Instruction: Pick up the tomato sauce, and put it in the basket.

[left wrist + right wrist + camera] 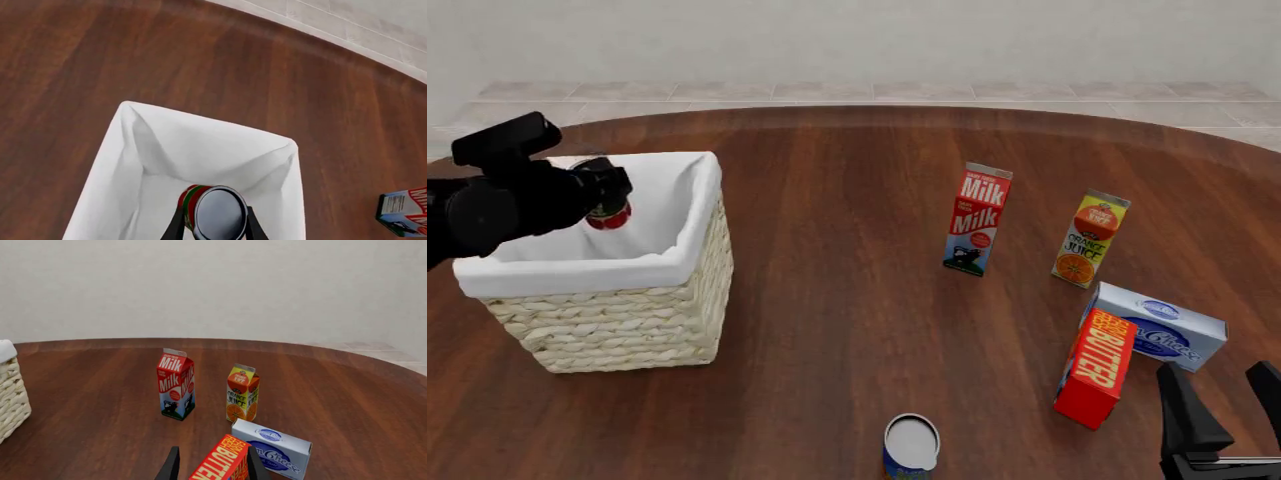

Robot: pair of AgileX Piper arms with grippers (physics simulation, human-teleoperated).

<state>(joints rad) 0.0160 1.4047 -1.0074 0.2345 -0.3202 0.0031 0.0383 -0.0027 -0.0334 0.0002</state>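
The tomato sauce (pixel 212 212), a small can with a red and green label and a silver-grey top, is held in my left gripper (pixel 215 227), which is shut on it. It hangs over the inside of the basket (pixel 200 145), just above the white liner. In the front view the can (pixel 609 215) shows as a red patch at the tip of the left gripper (pixel 611 203), over the wicker basket (pixel 614 310) at the table's left. My right gripper (pixel 1225 405) stands open at the near right with nothing between its fingers.
A milk carton (pixel 976 219) and an orange juice carton (pixel 1090 239) stand right of centre. Nearer lie a cream cheese box (pixel 1161 328) and a red butter box (pixel 1094 367), just ahead of the right gripper. A blue-labelled can (pixel 910 447) stands at the front edge.
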